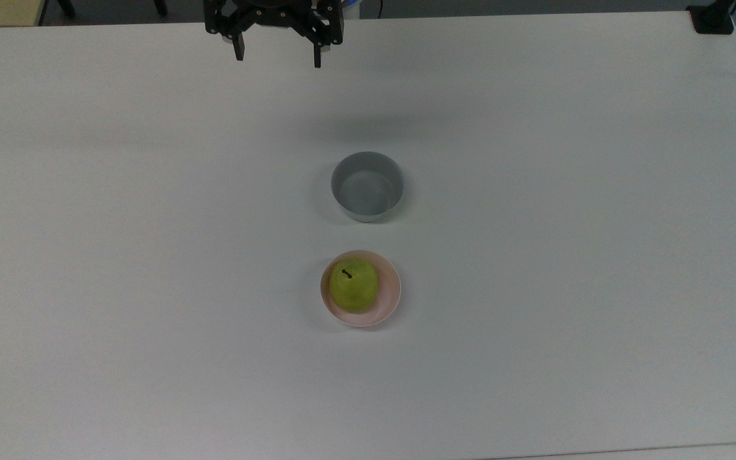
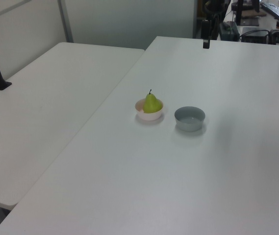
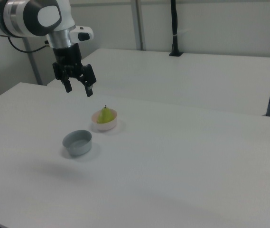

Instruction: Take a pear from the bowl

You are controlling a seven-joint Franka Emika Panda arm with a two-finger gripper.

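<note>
**Pear well below and beyond the raised gripper, grey bowl between**

We see the round yellow-green pear [image 1: 354,285] with its short dark stem sitting upright in the small pale pink glossy bowl [image 1: 389,300], out in the middle of the white table [image 1: 566,255]. Our black two-finger gripper [image 1: 277,56] hangs high above the table at the top view's upper edge, its fingers spread wide with nothing between them.

The relation that matters to us: in the top view the pear lies well apart from the gripper, toward the bottom of the frame and a little to the top view's right. In the right view the gripper [image 3: 78,89] is up in the air to the right view's left of the pear [image 3: 106,115], so we judge the coming move to be a long travel across and then a descent. The pear's long axis stands vertical, stem up, which to our eye favours a grasp from above around its body.

The grey straighter-sided bowl [image 1: 367,186] stands near the pink bowl, apart from it, and sits roughly between gripper and pear in the top view. It looks empty. We think it blocks only a low approach; a high pass should clear it.
</note>
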